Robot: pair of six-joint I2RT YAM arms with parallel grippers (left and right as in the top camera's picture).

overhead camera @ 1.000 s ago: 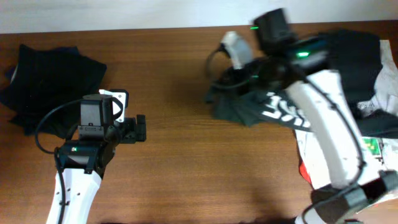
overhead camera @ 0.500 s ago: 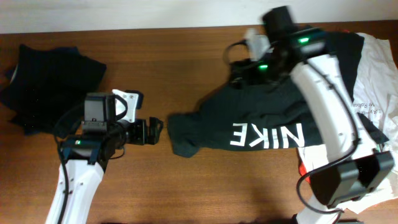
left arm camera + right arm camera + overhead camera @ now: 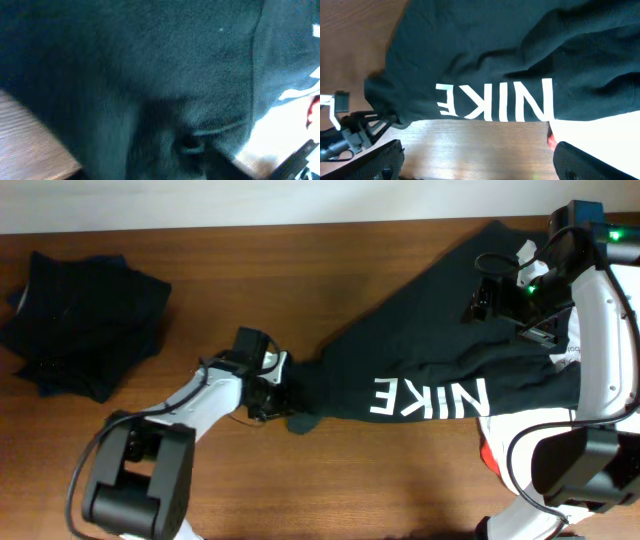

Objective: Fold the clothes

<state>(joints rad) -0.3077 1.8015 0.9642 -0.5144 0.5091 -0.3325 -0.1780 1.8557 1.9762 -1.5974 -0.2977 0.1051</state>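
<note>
Far left on the table (image 3: pixel 300 270) we've got a folded dark pile (image 3: pixel 85 320). Next along, the left gripper (image 3: pixel 280 388) sits right at the left corner of the black NIKE shirt (image 3: pixel 420 350), and we can't tell if it's actually pinching it. The shirt's spread out from centre to right, overlapping a white one (image 3: pixel 600 132). The right gripper (image 3: pixel 477 162) hangs above it, fingers wide apart, holding nothing

The white-and-black left arm (image 3: pixel 200 395) reaches low toward the right. Its black two-finger left gripper (image 3: pixel 272 385) points rightward, and its jaws are half open. The white right arm (image 3: pixel 600 360) bends left at the wrist. Its black right gripper (image 3: pixel 490 295) hangs empty, fingers (image 3: pixel 377 160) spread wide.
</note>
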